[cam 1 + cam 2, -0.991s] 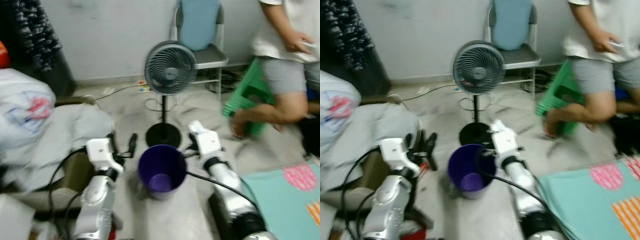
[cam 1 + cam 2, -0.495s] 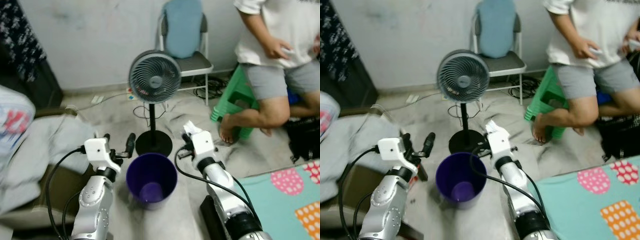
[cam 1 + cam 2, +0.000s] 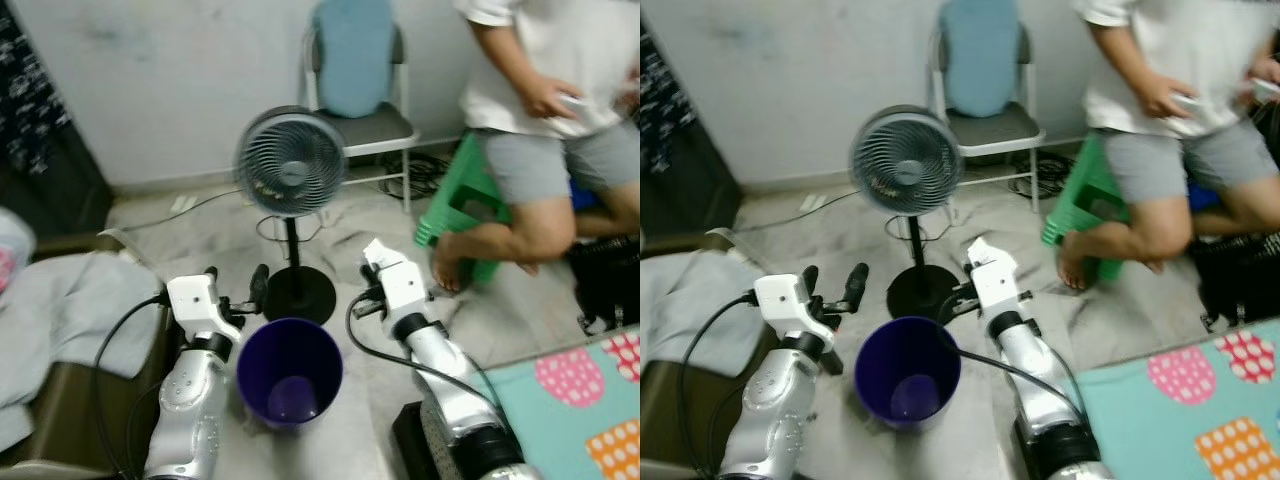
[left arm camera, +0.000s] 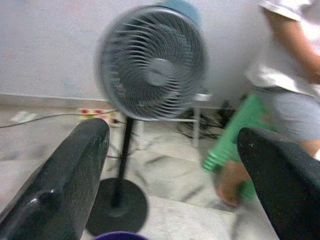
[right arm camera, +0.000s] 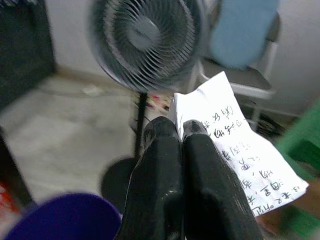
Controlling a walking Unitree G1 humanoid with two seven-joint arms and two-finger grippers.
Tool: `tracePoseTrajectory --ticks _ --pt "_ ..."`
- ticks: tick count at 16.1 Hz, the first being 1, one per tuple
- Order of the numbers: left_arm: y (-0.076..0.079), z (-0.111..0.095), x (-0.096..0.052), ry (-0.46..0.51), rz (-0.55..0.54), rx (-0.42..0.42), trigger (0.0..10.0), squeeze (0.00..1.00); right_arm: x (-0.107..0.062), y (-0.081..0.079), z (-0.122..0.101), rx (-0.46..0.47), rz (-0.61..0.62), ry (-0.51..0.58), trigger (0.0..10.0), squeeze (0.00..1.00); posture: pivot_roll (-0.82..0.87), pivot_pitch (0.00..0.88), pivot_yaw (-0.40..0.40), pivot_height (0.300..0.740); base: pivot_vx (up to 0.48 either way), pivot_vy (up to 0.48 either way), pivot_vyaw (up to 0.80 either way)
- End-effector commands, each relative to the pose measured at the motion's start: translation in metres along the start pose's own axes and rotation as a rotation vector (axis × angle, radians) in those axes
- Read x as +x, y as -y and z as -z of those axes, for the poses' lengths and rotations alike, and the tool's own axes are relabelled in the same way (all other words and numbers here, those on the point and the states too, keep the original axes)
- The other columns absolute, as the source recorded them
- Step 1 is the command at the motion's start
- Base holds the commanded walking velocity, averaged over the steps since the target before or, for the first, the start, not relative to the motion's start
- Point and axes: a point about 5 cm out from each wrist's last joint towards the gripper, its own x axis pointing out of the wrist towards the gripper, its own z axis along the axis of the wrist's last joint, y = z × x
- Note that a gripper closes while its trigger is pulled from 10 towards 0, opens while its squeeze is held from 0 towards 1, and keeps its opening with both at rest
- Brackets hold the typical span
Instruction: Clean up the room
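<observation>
A purple bin stands open on the floor between my two arms, with nothing visible inside. My right gripper is shut on a white sheet of paper with handwriting on it. It is held just to the right of the bin's rim, a little above it. My left gripper is open and empty, level with the bin's left rim. In the left wrist view its fingers stand wide apart and point at the fan.
A standing fan with a round black base is right behind the bin. A chair stands against the wall. A person sits on a green stool at right. A teal dotted mat lies front right, grey cloth at left.
The whole picture has shifted as the camera moved. Both arms have moved a little relative to the bin. The right gripper still holds the paper.
</observation>
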Motion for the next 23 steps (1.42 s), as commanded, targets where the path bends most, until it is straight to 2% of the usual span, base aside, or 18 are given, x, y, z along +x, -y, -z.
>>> tracePoseTrajectory --ticks 1,7,10,23 --pt "-0.0060 0.0046 -0.0046 -0.020 -0.038 -0.003 10.0 0.00 0.0032 -0.0027 -0.0065 0.003 -0.010 0.026 10.0 0.00 0.04 0.054 0.012 0.740 0.000 0.000 0.80" --pt "-0.0041 0.0043 -0.0046 -0.019 -0.021 -0.006 10.0 0.00 0.0028 -0.0040 -0.0049 0.005 -0.017 0.022 10.0 0.00 0.04 0.053 0.009 0.740 0.000 0.000 0.74" --pt "-0.0024 0.0048 -0.0063 -0.015 -0.006 -0.017 10.0 0.00 0.0028 -0.0035 -0.0034 0.009 -0.016 0.013 10.0 0.00 0.04 0.053 0.005 0.740 0.000 0.000 0.00" --pt "-0.0022 0.0038 -0.0057 -0.012 0.008 -0.018 10.0 0.00 0.0046 -0.0027 -0.0047 0.007 -0.004 0.019 10.0 0.00 0.04 0.044 0.007 0.740 0.297 0.000 0.00"
